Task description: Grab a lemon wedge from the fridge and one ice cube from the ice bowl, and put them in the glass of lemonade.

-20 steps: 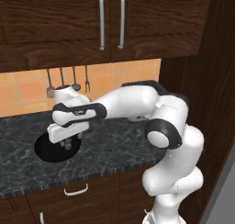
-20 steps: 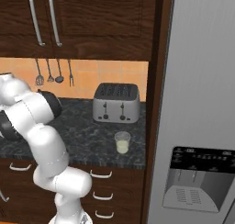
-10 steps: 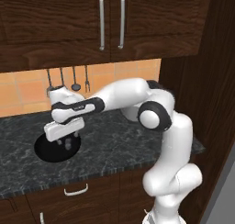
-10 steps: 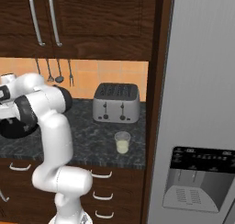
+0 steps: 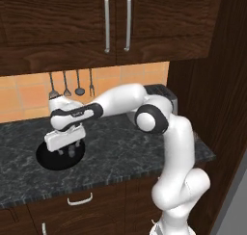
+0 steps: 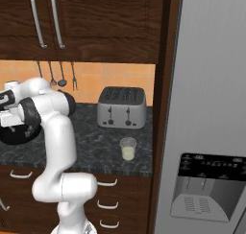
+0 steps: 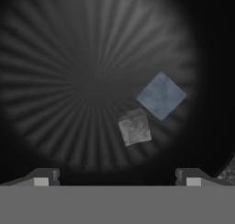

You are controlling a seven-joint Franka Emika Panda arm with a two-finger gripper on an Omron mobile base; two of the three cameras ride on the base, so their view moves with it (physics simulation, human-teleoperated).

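The black ice bowl (image 5: 47, 160) sits on the dark counter at the left. My gripper (image 5: 66, 151) hangs just above it, pointing down, open with nothing between its fingers. In the hand view the bowl's ribbed inside (image 7: 69, 58) lies below, with a pale grey-blue ice cube (image 7: 161, 95) and a greyer cube (image 7: 134, 126) right of centre; my gripper (image 7: 117, 179) stands wide apart above them. The glass of lemonade (image 6: 128, 148) stands near the counter's front edge by the fridge (image 6: 211, 94), whose doors are shut. The lemon wedge is out of view.
A silver toaster (image 6: 121, 107) stands behind the glass against the orange tiled wall. Utensils (image 5: 71, 84) hang on the wall above the bowl. Dark wood cabinets (image 5: 116, 22) run overhead, and drawers sit under the counter.
The arm has stretched out to the left and the hand has sunk a little closer to the ice bowl. The gripper stayed open.
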